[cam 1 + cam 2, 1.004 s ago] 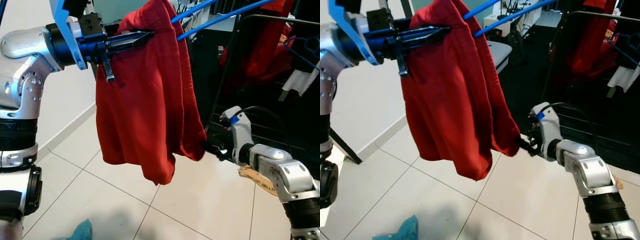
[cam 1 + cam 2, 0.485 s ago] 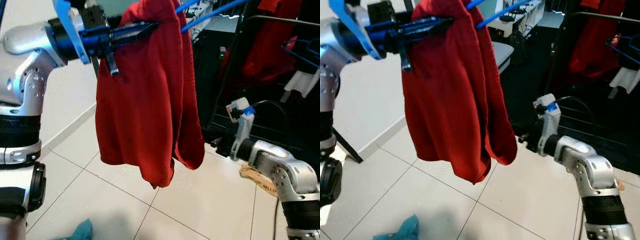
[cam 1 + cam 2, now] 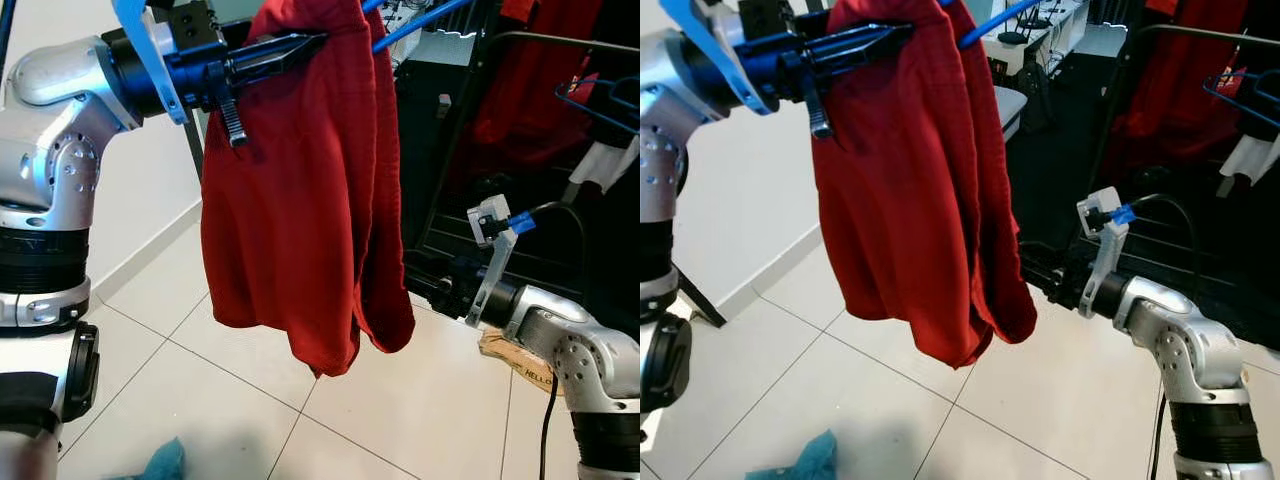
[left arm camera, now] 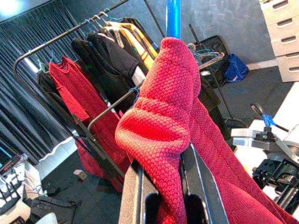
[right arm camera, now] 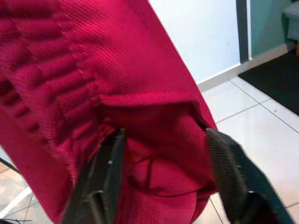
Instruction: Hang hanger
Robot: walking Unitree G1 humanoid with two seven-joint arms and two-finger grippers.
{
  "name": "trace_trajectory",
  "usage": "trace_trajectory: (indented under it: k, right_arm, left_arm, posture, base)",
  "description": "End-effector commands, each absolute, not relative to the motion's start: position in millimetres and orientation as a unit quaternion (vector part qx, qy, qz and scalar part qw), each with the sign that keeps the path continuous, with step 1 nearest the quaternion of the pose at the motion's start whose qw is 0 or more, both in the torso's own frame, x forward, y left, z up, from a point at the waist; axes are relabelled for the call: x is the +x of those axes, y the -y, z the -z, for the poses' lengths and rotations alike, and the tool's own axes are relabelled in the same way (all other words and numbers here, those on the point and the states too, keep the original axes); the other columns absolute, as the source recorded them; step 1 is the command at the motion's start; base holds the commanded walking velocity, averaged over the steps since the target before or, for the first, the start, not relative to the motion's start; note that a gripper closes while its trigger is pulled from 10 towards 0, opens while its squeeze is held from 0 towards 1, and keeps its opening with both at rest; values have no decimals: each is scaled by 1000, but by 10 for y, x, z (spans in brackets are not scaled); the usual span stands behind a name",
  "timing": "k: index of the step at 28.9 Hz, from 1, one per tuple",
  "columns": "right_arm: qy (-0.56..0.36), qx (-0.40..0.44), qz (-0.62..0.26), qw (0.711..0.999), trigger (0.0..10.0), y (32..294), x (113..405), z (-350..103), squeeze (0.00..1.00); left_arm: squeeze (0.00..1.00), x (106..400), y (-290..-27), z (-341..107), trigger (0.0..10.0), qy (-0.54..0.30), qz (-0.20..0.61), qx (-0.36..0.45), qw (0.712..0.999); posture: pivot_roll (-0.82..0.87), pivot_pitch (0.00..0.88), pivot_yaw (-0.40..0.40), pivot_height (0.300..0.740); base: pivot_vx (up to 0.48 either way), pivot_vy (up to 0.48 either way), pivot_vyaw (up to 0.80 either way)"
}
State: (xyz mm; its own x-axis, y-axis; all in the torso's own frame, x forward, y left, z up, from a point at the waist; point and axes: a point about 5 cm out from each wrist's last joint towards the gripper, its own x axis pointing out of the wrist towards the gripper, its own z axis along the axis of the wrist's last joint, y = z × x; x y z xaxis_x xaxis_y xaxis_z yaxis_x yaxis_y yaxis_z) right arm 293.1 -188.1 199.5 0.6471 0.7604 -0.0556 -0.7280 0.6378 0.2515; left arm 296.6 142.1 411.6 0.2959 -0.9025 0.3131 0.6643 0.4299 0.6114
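Left wrist: left claw (image 4: 163,186) pinching red garment (image 4: 177,116).

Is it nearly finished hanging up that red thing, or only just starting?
Midway, by the look of it. Done: the red garment is draped over the blue hanger. In hand: the left gripper holds it up high, shut on the fabric; the right gripper is open by the hem. Left: hooking it onto the clothes rack.

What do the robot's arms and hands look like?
Both arms are shiny silver with black ribbed bands at the joints. The left tool has long black fingers on a blue bracket. The right tool has black fingers too, plus a white block, a blue tag and a black cable.
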Motion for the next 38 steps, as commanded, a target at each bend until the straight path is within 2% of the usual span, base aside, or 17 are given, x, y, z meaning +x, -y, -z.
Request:
trace_trajectory:
  k: [1, 3, 5, 10, 11, 12, 13, 19, 24, 31, 32, 33, 34, 38]
  right_arm:
    - [-48, 109, -420, 900, 10000, 1954, 2882, -2084, 1000]
    - [-48, 109, -420, 900, 10000, 1954, 2882, -2084, 1000]
    - [0, 125, -445, 887, 10000, 2092, 2747, -2199, 1000]
    - [33, 145, -466, 872, 10000, 2211, 2605, -2266, 1000]
    - [38, 148, -471, 869, 10000, 2243, 2563, -2269, 114]
    - [38, 148, -471, 869, 10000, 2243, 2563, -2269, 114]
    - [27, 139, -474, 869, 10000, 2228, 2539, -2231, 0]
    - [-2, 129, -482, 866, 10000, 2136, 2527, -2125, 0]
    - [-49, 93, -441, 892, 10000, 2106, 2670, -1961, 0]
    - [-84, 60, -428, 898, 10000, 2051, 2737, -1862, 0]
    - [-99, 52, -426, 898, 1373, 2024, 2753, -1828, 0]
    - [-99, 52, -426, 898, 1373, 2024, 2753, -1828, 0]
    - [-117, 42, -419, 899, 0, 2006, 2770, -1787, 0]
    - [-142, 36, -403, 904, 0, 2013, 2793, -1738, 0]
  left_arm:
    - [0, 2904, -1429, -4228, 10000, 350, 493, 184, 775]
    - [0, 2904, -1429, -4228, 10000, 350, 493, 184, 775]
    - [0, 2922, -1445, -4216, 10000, 348, 488, 183, 779]
    - [0, 2925, -1447, -4213, 10000, 348, 488, 183, 779]
    - [0, 2923, -1443, -4214, 10000, 348, 489, 183, 778]
    - [0, 2923, -1443, -4214, 10000, 348, 489, 183, 778]
    - [0, 2920, -1439, -4216, 10000, 350, 491, 183, 777]
    - [0, 2910, -1420, -4230, 10000, 353, 495, 181, 773]
    - [0, 2890, -1399, -4251, 10000, 354, 498, 181, 771]
    - [0, 2878, -1395, -4255, 10000, 355, 499, 181, 769]
    - [0, 2874, -1393, -4258, 10000, 355, 500, 181, 769]
    - [0, 2874, -1393, -4258, 10000, 355, 500, 181, 769]
    - [0, 2870, -1391, -4261, 10000, 356, 500, 180, 769]
    - [0, 2868, -1398, -4269, 10000, 358, 497, 181, 769]
  posture:
    - [15, 24, 37, 740]
    - [15, 24, 37, 740]
    - [13, 20, 35, 740]
    - [10, 17, 36, 740]
    - [10, 17, 36, 740]
    - [10, 17, 36, 740]
    - [8, 14, 39, 740]
    - [8, 15, 40, 740]
    - [17, 18, 40, 740]
    - [17, 18, 40, 740]
    - [18, 23, 38, 740]
    - [18, 23, 38, 740]
    - [18, 24, 39, 740]
    - [19, 25, 37, 740]
  base:
    - [0, 0, 0]
    - [0, 0, 0]
    - [0, 0, 0]
    - [0, 0, 0]
    - [0, 0, 0]
    - [0, 0, 0]
    - [0, 0, 0]
    - [0, 0, 0]
    - [0, 0, 0]
    - [0, 0, 0]
    - [0, 0, 0]
    - [0, 0, 0]
    - [0, 0, 0]
    - [0, 0, 0]
